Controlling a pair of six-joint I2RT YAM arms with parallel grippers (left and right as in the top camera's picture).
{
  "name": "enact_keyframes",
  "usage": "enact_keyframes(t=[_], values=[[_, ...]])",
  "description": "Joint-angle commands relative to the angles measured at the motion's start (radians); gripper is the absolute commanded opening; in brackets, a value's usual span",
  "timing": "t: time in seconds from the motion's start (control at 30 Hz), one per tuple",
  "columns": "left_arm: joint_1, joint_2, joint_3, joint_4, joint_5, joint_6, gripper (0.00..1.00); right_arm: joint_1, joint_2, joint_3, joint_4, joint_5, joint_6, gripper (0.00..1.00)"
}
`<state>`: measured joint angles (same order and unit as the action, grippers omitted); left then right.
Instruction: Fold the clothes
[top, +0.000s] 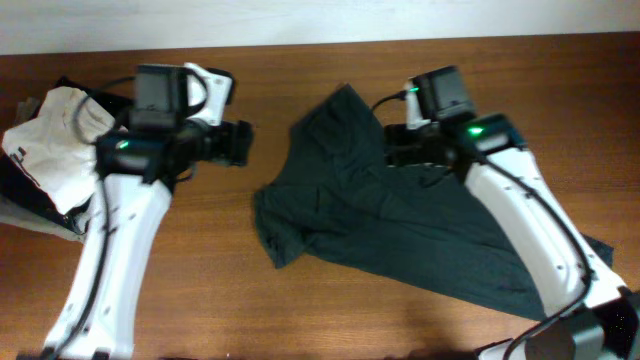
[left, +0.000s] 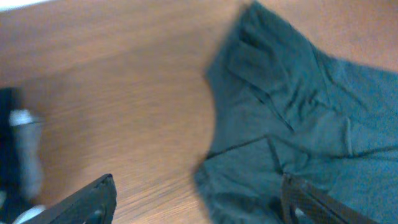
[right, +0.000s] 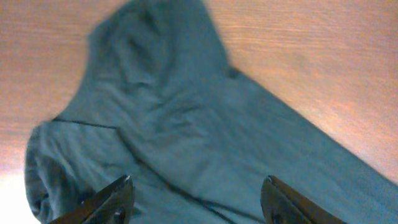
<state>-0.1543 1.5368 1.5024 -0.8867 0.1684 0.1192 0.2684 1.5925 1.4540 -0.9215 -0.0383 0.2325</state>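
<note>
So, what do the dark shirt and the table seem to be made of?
The dark shirt: soft matte cloth, likely cotton knit; it creases and lies limp. The table: wood or wood-look laminate, smooth; brown grain lines show.

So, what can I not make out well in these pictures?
- Shirt, overhead: its lower right part is hidden under the right arm.
- Pile of clothes, overhead: cut off by the left edge, partly behind the left arm.
- Left wrist view: a dark thing at the left edge is too blurred to name.
- Both wrist views: the bottom edge cuts off the fingers.
</note>
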Motion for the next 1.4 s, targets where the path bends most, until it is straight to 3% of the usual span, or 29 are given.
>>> enact_keyframes(t=[0.0, 0.1, 0.17, 0.43, 0.63, 0.8, 0.87, 1.1, 1.37], values=[[-0.058, 0.147, 0.011, 0.042, 0.034, 0.008, 0.73, -0.082, -0.016, 0.007, -0.086, -0.040, 0.008, 0.69], [-0.082, 0.243, 0.011, 0.109, 0.046, 0.009, 0.17, -0.131, -0.016, 0.007, -0.137, -0.040, 0.008, 0.69], [-0.097, 0.312, 0.011, 0.148, 0.046, 0.009, 0.00, -0.153, -0.015, 0.006, -0.142, -0.029, 0.008, 0.69], [-0.154, 0.583, 0.011, 0.192, 0.049, 0.078, 0.00, -0.293, -0.005, 0.004, -0.185, -0.045, 0.038, 0.75], [-0.155, 0.656, 0.011, 0.201, 0.043, 0.084, 0.00, -0.347, 0.033, 0.002, -0.220, -0.052, 0.038, 0.75], [-0.124, 0.673, 0.011, 0.143, -0.276, -0.057, 0.00, -0.349, 0.050, -0.028, -0.216, -0.027, 0.038, 0.76], [-0.069, 0.673, 0.011, 0.112, -0.324, -0.076, 0.00, -0.361, 0.053, -0.048, -0.211, -0.008, 0.038, 0.76], [0.105, 0.673, 0.011, 0.077, -0.222, -0.104, 0.00, -0.428, 0.053, -0.156, -0.129, -0.003, 0.039, 0.76], [0.146, 0.671, 0.014, 0.048, -0.212, -0.108, 0.00, -0.428, 0.053, -0.399, -0.091, -0.018, 0.038, 0.80]])
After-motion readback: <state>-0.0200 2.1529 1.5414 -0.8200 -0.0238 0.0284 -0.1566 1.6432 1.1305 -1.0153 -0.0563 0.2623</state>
